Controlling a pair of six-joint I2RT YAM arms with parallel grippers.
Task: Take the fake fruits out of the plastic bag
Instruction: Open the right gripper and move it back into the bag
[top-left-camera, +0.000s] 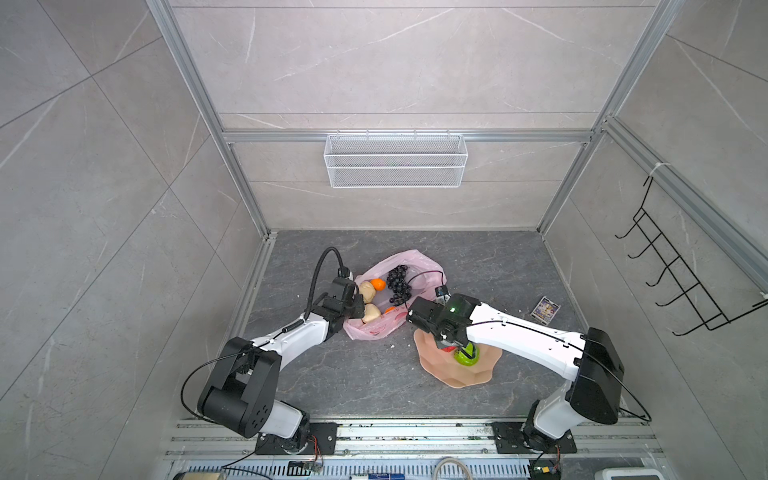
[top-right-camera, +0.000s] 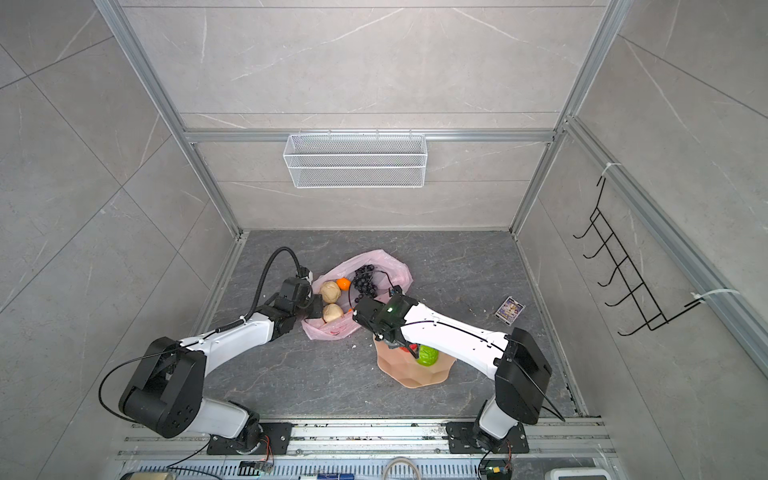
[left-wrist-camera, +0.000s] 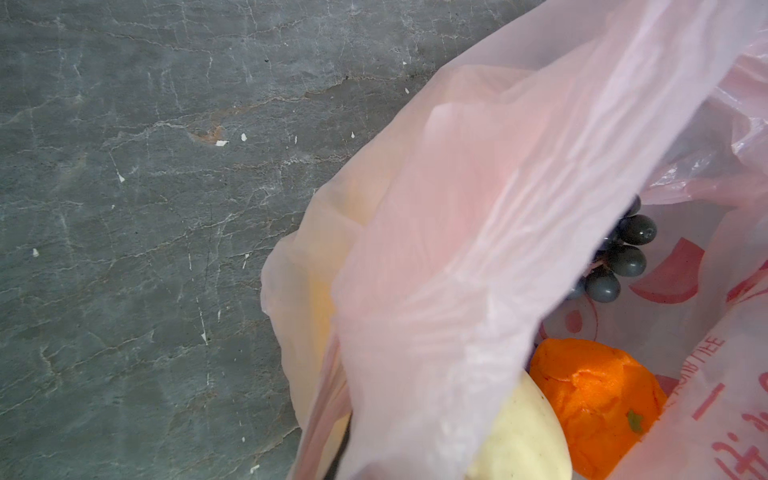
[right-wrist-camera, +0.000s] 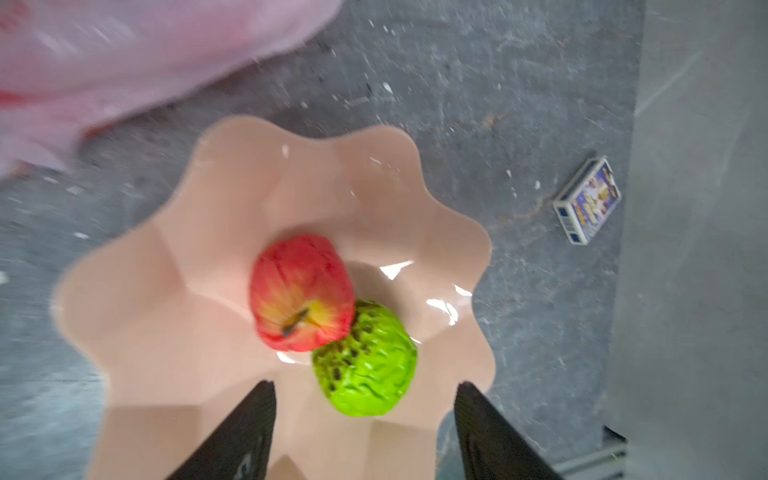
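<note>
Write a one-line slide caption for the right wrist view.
Open right gripper above peach wavy-edged dish containing red plastic apple and bumpy green fruit.

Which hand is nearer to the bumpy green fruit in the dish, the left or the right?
Right. The right hand hangs open just above the bumpy green fruit in the peach dish. The left hand is away at the plastic bag's rim, beyond the dish.

— What sort of place is this?
— A robot lab cell. Aluminium framing and stone-look panels surround the white wire basket. Below it, two arms stand bolted to a slotted rail.
</note>
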